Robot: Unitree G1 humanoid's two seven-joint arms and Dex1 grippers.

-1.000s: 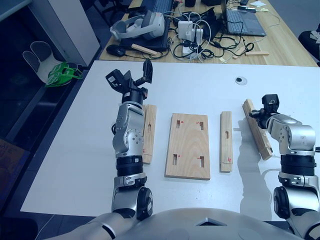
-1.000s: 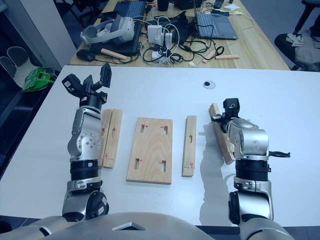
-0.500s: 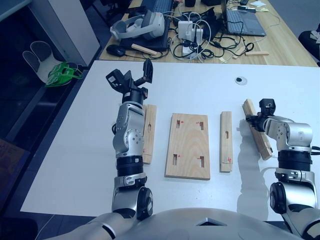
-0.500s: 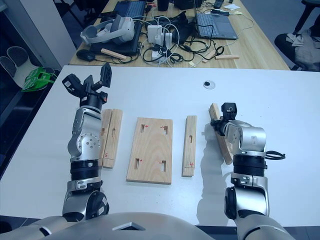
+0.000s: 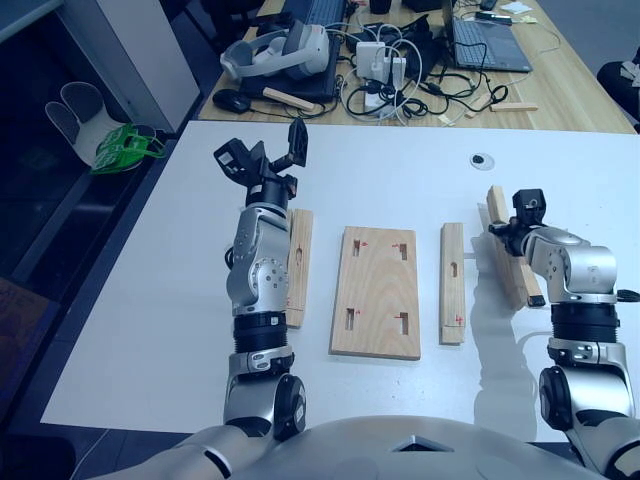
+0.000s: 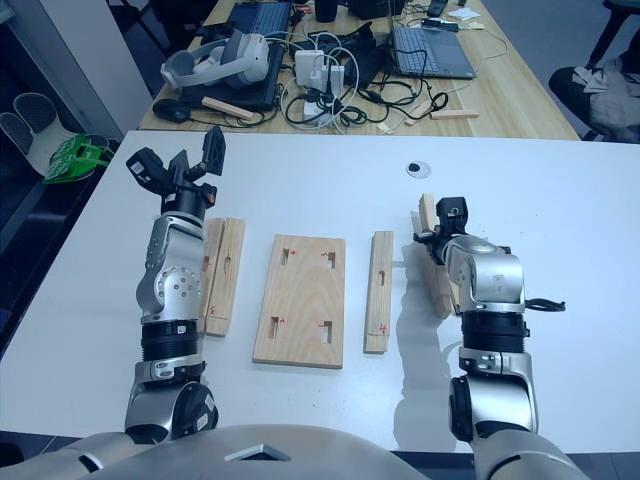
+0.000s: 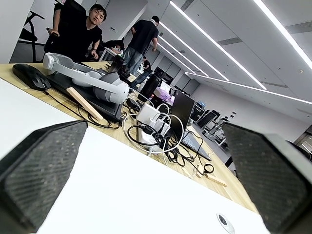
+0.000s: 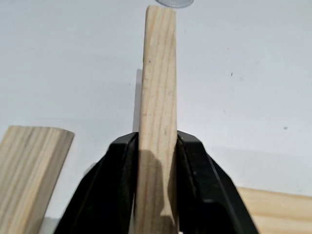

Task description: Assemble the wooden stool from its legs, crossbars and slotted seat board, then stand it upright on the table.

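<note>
Wooden bar (image 8: 159, 63), clamped in my right gripper (image 8: 156, 144) near the table's (image 6: 560, 200) right edge, runs lengthwise toward the far edge, with the board (image 6: 300, 300) to its left; my left gripper (image 6: 178, 158) gapes open.

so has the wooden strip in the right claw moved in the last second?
Yes. The wooden strip, clamped in the right claw, has shifted away from the robot; its far end is nearer the round grommet.
</note>
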